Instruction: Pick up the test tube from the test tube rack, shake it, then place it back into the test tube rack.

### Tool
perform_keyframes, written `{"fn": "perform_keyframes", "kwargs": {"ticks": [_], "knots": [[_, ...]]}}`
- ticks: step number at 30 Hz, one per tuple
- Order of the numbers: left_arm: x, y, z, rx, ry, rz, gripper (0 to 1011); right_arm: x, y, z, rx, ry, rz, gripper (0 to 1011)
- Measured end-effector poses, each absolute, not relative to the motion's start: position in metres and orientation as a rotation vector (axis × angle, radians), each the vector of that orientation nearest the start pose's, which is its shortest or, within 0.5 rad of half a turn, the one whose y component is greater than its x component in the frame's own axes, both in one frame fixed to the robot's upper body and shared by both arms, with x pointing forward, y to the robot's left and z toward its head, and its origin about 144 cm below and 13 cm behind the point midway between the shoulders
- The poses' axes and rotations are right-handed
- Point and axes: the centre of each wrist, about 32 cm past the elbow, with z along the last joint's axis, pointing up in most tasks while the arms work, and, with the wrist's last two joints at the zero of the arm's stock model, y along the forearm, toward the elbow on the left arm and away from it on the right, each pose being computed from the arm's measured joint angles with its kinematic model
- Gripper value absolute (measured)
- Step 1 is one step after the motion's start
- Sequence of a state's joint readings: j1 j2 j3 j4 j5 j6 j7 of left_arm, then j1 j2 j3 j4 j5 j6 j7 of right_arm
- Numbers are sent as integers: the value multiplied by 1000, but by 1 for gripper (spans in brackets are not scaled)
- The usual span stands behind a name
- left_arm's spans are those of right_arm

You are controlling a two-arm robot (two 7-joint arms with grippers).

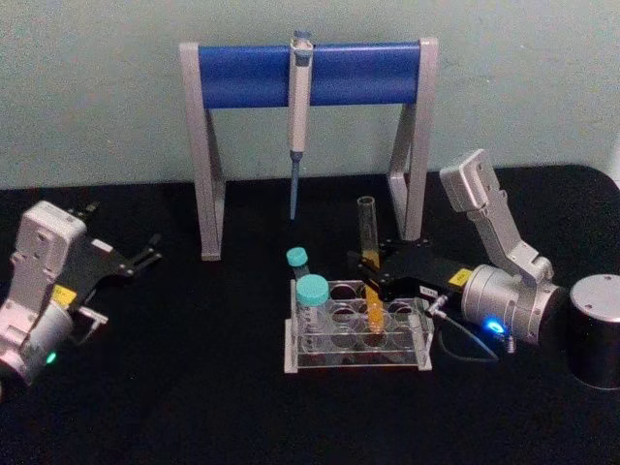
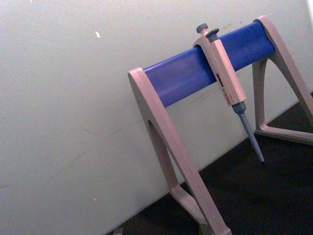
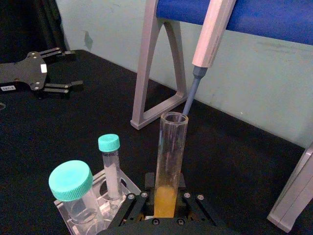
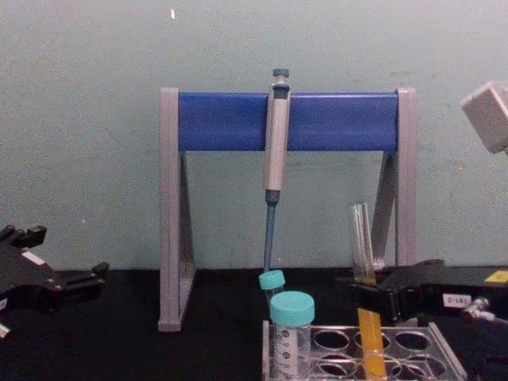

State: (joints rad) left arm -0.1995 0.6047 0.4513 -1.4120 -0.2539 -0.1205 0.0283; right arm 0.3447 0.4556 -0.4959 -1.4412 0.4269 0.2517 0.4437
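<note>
Nearest us: low clear plastic holed rack (image 1: 356,366) holding the tall glass test tube (image 1: 367,228) of orange liquid. Right gripper (image 1: 372,276) is clamped on the tube just above the rack. Left gripper (image 1: 147,254) sits well left of the rack, fingers spread wide.

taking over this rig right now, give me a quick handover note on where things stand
Right gripper: shut on the tall slim clear glass test tube with orange-yellow liquid, gripping it just above the rack.
Left gripper: open, parked off to the left, away from the rack.
Low clear plastic test tube rack: the tube's lower end sits in one of its holes, leaning slightly.
Done: the grasp. Whether the tube has been shaken cannot be told from this moment.
Left: if not yet shaken, lift, shake and reseat it; then release.
</note>
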Motion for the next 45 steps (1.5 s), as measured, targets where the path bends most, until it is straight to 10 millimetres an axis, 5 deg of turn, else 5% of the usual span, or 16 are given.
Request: {"fn": "perform_keyframes", "kwargs": {"ticks": [29,45], "knots": [[489,310,1140,304,-285,1248,1001,512,-243,1174,-191,-9,-754,232],[489,310,1140,304,-285,1248,1002,504,-247,1201,-76,-89,-764,232]]}}
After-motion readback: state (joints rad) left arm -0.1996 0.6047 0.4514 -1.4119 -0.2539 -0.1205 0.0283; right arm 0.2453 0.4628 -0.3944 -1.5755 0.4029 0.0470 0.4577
